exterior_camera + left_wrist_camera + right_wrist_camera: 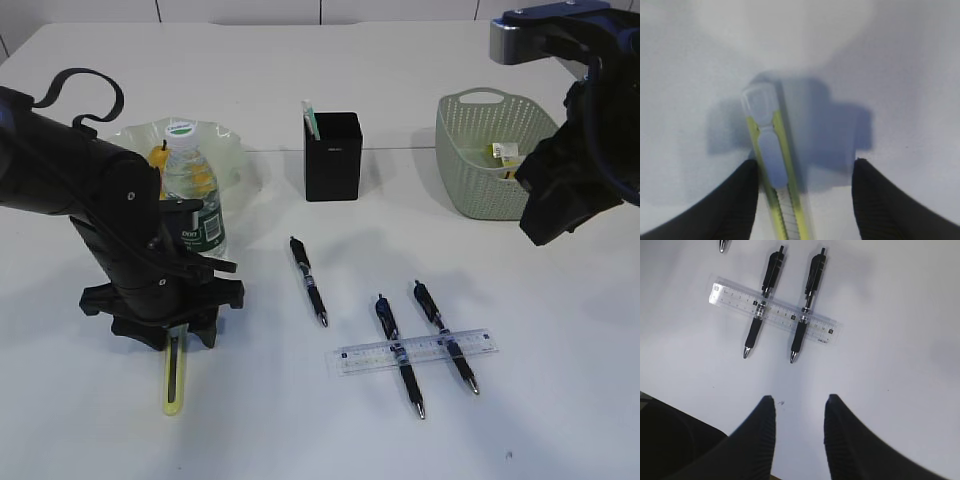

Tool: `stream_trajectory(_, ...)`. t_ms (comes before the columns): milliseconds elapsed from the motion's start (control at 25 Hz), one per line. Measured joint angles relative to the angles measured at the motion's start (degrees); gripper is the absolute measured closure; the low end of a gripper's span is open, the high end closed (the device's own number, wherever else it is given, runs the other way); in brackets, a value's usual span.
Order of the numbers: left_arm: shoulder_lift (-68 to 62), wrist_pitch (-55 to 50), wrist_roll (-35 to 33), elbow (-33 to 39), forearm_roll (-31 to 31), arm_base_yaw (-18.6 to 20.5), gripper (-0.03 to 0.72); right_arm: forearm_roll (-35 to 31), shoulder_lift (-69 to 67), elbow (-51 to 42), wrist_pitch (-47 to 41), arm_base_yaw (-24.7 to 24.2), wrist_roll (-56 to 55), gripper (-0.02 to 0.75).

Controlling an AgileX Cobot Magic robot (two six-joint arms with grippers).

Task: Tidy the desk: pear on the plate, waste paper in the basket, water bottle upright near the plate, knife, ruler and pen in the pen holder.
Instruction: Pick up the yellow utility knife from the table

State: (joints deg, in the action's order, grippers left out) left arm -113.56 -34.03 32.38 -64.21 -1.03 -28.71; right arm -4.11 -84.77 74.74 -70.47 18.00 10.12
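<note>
A yellow utility knife (pixel 174 378) lies flat on the table at the front left. My left gripper (pixel 172 338) is low over its far end. In the left wrist view the left gripper (pixel 806 162) is open around the knife (pixel 771 160). The left finger (pixel 740 195) is against the knife and the right finger (pixel 882 200) stands well clear. The right gripper (pixel 800 397) is open and empty, raised at the right (pixel 540 232). The clear ruler (pixel 415 351) lies over two pens (pixel 400 355) (pixel 446 336), with a third pen (pixel 308 280) to their left. The pear (pixel 159 155) is on the plate (pixel 225 140), and the water bottle (pixel 194 190) stands upright.
The black pen holder (pixel 332 156) stands at mid-table with a pale item sticking out. The green basket (pixel 478 160) at the back right holds waste paper (pixel 505 153). The right wrist view looks down on the ruler (pixel 737 299) and two pens (pixel 761 307) (pixel 807 302).
</note>
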Motion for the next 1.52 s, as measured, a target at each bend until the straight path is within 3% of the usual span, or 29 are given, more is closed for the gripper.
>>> stream_trajectory(120, -0.12, -0.29, 0.0, 0.0, -0.03, 0.0, 0.296, 0.0, 0.0, 0.0, 0.0, 0.0, 0.0, 0.486)
stream_trajectory(360, -0.24, -1.11, 0.0, 0.0, -0.25, 0.0, 0.454, 0.0, 0.0, 0.0, 0.0, 0.0, 0.0, 0.486)
stream_trajectory(680, -0.24, -1.15, 0.0, 0.0, -0.25, 0.0, 0.558, 0.0, 0.0, 0.0, 0.0, 0.0, 0.0, 0.486)
stream_trajectory(1520, -0.27, -1.15, 0.0, -0.1, 0.52, 0.0, 0.577, 0.37, 0.0, 0.0, 0.0, 0.0, 0.18, 0.486)
